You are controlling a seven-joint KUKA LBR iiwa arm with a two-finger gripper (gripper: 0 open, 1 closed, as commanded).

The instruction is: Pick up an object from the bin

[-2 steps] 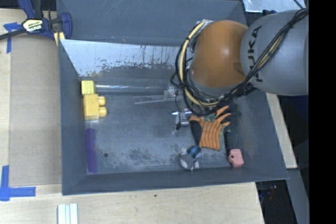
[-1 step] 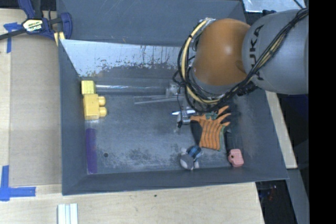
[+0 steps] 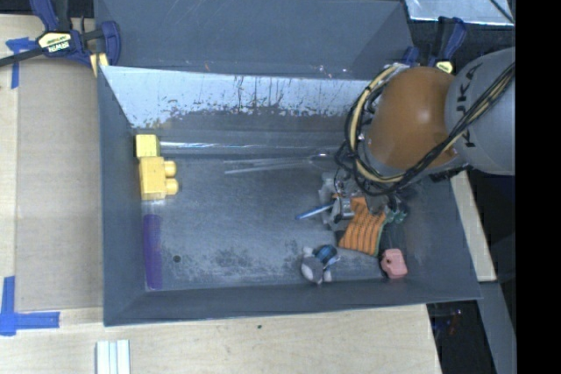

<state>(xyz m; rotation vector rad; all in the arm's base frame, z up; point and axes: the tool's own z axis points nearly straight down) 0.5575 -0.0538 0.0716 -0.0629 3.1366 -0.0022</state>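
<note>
1. Highest, and so closest to the lens, stood the arm's orange wrist cover [image 3: 412, 123], with the pincer [image 3: 337, 208] beneath it, low over the floor of the bin [image 3: 263, 306], right of the middle.
2. Whether the pincer was wide or narrow could not be told.
3. The step looked like lining up a grasp, with the lift not yet made. The next move would call for closing on one piece alone, then rising straight.
4. The likeliest target was the orange ribbed piece [image 3: 362, 232], flat and ridged, just beside the pincer towards the front right.
5. A small grey-and-blue thing [image 3: 318, 263] and a pink lump [image 3: 394, 264] lay near the front wall. The yellow block [image 3: 154, 171] sat well apart at the left.
</note>
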